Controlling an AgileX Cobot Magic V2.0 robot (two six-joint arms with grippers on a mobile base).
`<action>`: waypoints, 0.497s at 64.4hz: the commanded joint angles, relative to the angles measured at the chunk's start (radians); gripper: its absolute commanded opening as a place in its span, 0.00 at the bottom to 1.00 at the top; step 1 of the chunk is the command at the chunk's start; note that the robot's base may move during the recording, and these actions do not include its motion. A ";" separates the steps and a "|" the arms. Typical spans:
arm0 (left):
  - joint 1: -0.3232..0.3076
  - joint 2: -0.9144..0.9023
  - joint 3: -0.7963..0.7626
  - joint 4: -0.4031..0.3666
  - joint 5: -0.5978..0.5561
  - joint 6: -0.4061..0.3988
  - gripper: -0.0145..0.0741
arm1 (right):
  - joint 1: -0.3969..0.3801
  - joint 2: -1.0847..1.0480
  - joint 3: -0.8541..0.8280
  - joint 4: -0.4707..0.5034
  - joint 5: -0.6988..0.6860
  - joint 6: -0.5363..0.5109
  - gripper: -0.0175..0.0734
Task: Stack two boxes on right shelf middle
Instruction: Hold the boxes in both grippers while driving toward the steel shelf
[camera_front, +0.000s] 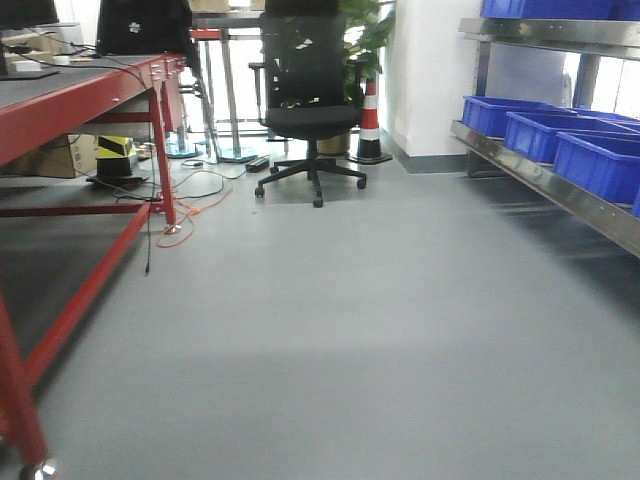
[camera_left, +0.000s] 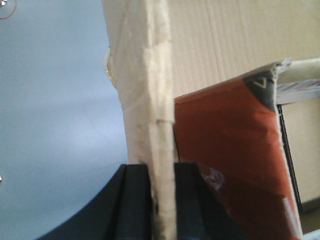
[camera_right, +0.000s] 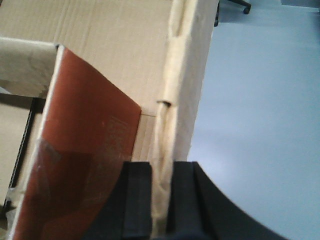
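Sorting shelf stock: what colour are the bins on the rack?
Blue; the bins show best in the front-facing view.

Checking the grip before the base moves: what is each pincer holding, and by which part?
Each is shut on the thin edge of a plain cardboard box wall: left pincer on one wall, right pincer on another, apparently the same box.
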 joint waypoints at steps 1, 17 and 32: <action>0.005 -0.016 -0.013 -0.003 -0.049 0.004 0.04 | -0.002 -0.012 -0.016 0.016 -0.048 -0.013 0.02; 0.005 -0.016 -0.013 -0.003 -0.049 0.004 0.04 | -0.002 -0.013 -0.016 0.019 -0.048 -0.013 0.02; 0.005 -0.016 -0.013 -0.001 -0.049 0.004 0.04 | -0.002 -0.013 -0.016 0.019 -0.048 -0.013 0.02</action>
